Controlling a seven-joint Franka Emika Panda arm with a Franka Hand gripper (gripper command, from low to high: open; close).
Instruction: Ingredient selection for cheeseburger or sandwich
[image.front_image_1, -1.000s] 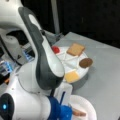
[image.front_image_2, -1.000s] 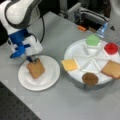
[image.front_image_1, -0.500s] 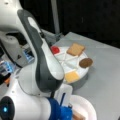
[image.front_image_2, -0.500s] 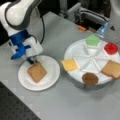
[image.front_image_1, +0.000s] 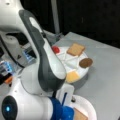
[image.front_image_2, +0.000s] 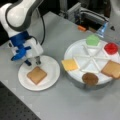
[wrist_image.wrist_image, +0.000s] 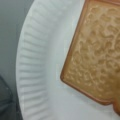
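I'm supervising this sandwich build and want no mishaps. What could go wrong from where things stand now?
The claw hangs low over the paper plate, just beside the toast slice; a sideways move might nudge the toast or drag the light plate. In the divided tray, the brown patty and second toast sit at the rim and could slip off if bumped.

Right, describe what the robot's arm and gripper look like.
The arm is glossy white with rounded segments and dark grey joint bands. Its wrist carries a bright blue mount and a white block, ending in the gripper with short dark fingers. A black cable loops behind. A blue light glows on one joint.
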